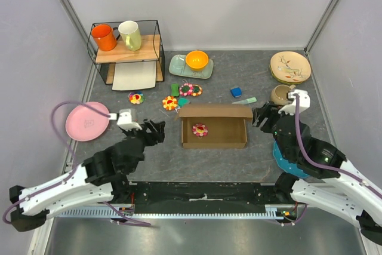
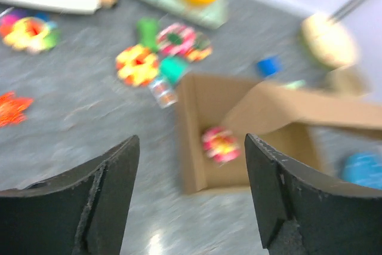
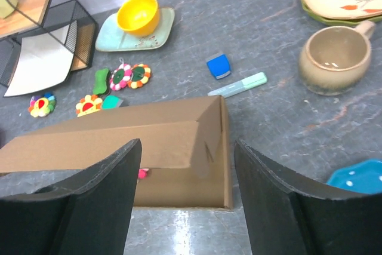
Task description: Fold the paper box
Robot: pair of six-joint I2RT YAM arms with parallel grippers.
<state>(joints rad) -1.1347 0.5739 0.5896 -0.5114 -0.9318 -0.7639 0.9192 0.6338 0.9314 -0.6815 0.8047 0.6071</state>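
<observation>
Both wide and empty: left pincer [image 1: 156, 131]; right pincer [image 1: 260, 116]; paper box [image 1: 224, 131] blurred in left wrist view.

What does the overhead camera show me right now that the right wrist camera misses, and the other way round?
Only overhead: the round pink plate at the left, the orange mug at the back left, and the pink-and-yellow flower-shaped piece lying in full view inside the brown cardboard box. Only right wrist: how the long cardboard flap leans over the opening, hiding nearly all of that piece. Both: that box, the yellow bowl on its pale green tray, the small blue block and the tan mug.
</observation>
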